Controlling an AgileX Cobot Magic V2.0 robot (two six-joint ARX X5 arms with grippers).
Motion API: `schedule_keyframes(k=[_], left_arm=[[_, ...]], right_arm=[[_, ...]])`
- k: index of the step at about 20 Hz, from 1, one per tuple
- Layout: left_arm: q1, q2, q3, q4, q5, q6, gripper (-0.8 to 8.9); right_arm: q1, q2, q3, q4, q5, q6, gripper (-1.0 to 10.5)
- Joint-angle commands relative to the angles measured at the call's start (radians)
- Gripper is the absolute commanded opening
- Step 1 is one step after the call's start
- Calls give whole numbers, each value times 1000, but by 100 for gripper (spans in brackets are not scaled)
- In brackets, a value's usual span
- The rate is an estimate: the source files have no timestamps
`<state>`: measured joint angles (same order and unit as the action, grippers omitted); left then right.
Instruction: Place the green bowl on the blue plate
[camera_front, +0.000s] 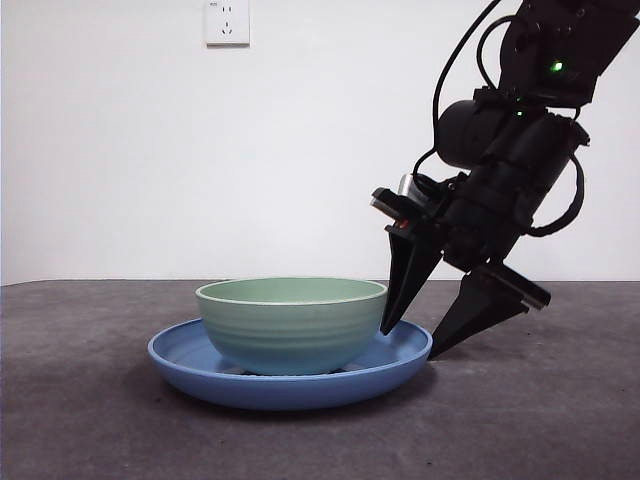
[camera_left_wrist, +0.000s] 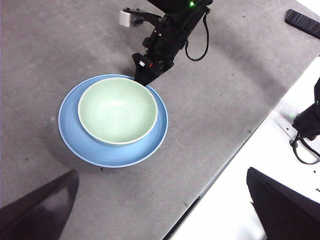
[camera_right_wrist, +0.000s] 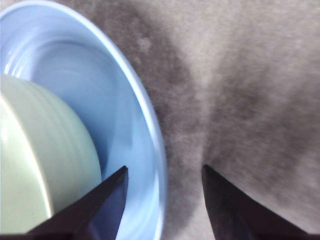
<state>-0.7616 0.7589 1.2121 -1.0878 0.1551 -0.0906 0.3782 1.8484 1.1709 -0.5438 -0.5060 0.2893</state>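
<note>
Bowl on plate, right tool beside it

The green bowl sits in the blue plate on the grey counter. The released right tool straddles the plate's rim; the left tool, spread apart, hangs high above.

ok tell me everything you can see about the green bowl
The green bowl is a pale mint-green round bowl with faint horizontal ridges outside, a lighter rim and a smooth, glossy, empty inside. It stands upright on the blue plate, a little off the plate's middle. The right gripper is open beside it, one jaw over the plate close to the bowl's wall, the other outside the plate's rim; whether the near jaw touches the bowl cannot be told.
</note>
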Motion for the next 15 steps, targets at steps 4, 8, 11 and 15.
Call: schedule_keyframes(k=[4, 8, 11, 15], left_arm=[[-8, 5, 10, 11, 2, 12, 629], [-8, 5, 10, 11, 2, 13, 629], [-8, 5, 10, 13, 2, 28, 629], [-8, 5, 10, 24, 2, 31, 629]], right_arm=[[-62, -92, 100, -145, 87, -66, 240], [-92, -288, 112, -243, 100, -98, 386], [-91, -470, 112, -362, 140, -134, 513], [-84, -703, 112, -515, 174, -164, 568]])
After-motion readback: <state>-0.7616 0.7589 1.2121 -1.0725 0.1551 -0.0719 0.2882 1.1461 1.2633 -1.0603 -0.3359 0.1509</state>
